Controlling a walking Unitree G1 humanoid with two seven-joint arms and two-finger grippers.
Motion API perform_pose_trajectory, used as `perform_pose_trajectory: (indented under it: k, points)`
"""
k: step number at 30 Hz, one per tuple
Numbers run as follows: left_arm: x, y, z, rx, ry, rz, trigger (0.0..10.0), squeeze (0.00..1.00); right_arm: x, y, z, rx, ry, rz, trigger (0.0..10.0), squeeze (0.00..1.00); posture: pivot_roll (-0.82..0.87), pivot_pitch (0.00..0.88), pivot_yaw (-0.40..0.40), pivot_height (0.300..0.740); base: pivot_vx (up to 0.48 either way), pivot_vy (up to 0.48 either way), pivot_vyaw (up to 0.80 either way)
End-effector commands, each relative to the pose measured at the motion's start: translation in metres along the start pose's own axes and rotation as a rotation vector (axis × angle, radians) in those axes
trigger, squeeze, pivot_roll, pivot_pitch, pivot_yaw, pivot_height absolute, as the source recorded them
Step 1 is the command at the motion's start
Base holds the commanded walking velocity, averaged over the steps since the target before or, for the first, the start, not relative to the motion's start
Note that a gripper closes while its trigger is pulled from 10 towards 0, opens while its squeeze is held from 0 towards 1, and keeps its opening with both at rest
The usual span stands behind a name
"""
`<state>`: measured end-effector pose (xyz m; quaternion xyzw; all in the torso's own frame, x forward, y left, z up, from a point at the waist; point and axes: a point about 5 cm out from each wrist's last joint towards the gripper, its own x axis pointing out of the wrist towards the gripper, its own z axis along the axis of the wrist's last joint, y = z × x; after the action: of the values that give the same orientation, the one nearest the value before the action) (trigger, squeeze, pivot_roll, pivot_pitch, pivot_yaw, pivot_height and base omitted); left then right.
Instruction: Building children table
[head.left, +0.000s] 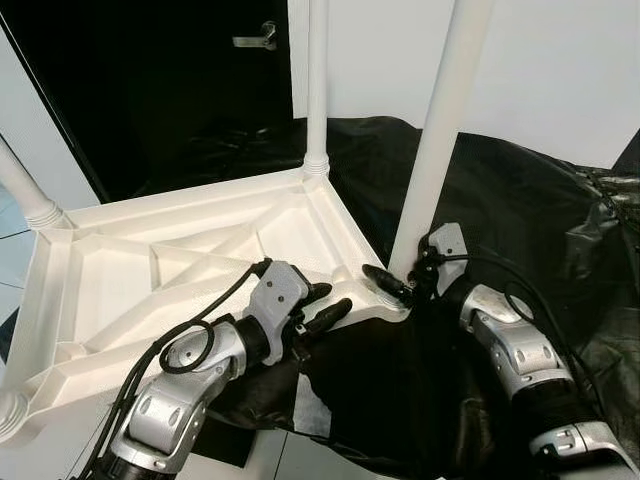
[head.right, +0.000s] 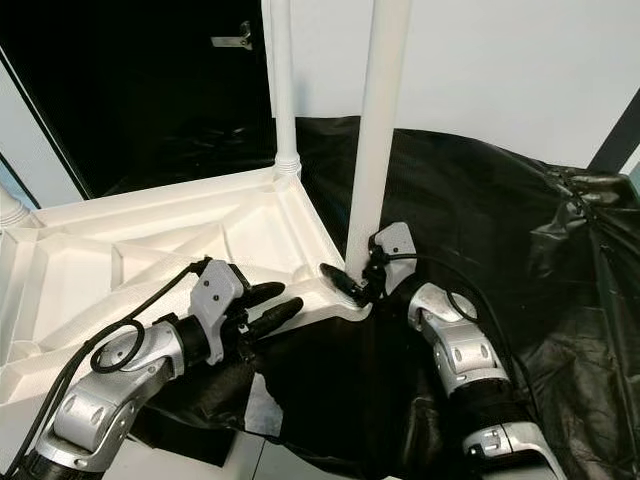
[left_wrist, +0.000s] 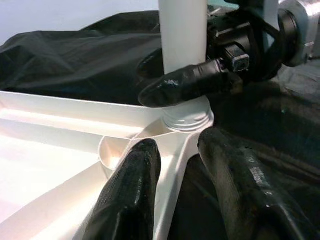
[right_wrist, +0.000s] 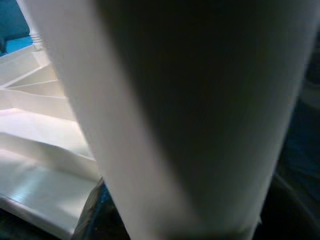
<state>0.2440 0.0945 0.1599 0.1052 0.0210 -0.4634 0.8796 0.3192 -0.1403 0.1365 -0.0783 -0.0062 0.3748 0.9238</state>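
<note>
A white plastic children's table (head.left: 130, 270) lies upside down with its ribbed underside up. Three white legs stand in its corners: a back leg (head.left: 317, 90), a left leg (head.left: 25, 190) and a near right leg (head.left: 440, 130). My right gripper (head.left: 400, 280) is shut on the near right leg just above its threaded base, and one black finger (left_wrist: 185, 85) lies across it. That leg (right_wrist: 190, 115) sits very close in the right wrist view. My left gripper (head.left: 335, 298) is open at the table's front edge, a short way from that corner, with the rim (left_wrist: 175, 150) between its fingers (left_wrist: 130, 190).
A crumpled black plastic sheet (head.left: 520, 210) covers a raised work table under and right of the children's table. A dark doorway (head.left: 150, 90) with a metal handle (head.left: 255, 40) is behind, next to a white wall (head.left: 560, 60). Pale floor (head.left: 300, 460) runs along the near side.
</note>
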Motion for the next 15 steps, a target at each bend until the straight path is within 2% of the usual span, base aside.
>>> perform_pose_trajectory:
  k: [1, 3, 8, 12, 13, 15]
  points:
    - [0.0, -0.003, -0.007, -0.008, 0.025, -0.027, 10.0, 0.0, 0.001, 0.001, -0.007, 0.003, 0.036, 0.004, 0.0, 0.0, 0.06, 0.0, -0.029, 0.74, 0.0, 0.0, 0.0]
    - [0.0, -0.004, -0.008, -0.01, 0.026, -0.027, 10.0, 0.0, 0.0, 0.0, -0.008, 0.0, 0.04, -0.003, 0.0, 0.0, 0.06, 0.0, -0.029, 0.74, 0.0, 0.0, 0.0]
    - [0.001, -0.004, -0.011, -0.009, 0.038, -0.015, 10.0, 0.0, -0.001, -0.005, -0.012, 0.005, 0.055, -0.111, 0.0, 0.0, 0.06, 0.0, -0.023, 0.74, 0.0, 0.0, 0.0]
    - [0.002, -0.003, -0.012, -0.004, 0.038, -0.003, 10.0, 0.0, -0.003, -0.007, -0.018, 0.002, 0.064, -0.24, 0.0, 0.0, 0.06, 0.0, -0.025, 0.74, 0.0, 0.0, 0.0]
    - [0.002, -0.002, -0.012, -0.005, 0.038, 0.004, 10.0, 0.0, -0.004, -0.006, -0.02, 0.007, 0.072, -0.286, 1.8, 0.0, 0.06, 0.0, -0.026, 0.74, 0.0, 0.0, 0.0]
    - [0.002, -0.002, -0.013, -0.006, 0.04, 0.011, 10.0, 0.0, -0.005, -0.004, -0.022, 0.012, 0.078, -0.333, 1.8, 0.0, 0.06, 0.0, -0.027, 0.74, 0.0, 0.0, 0.0]
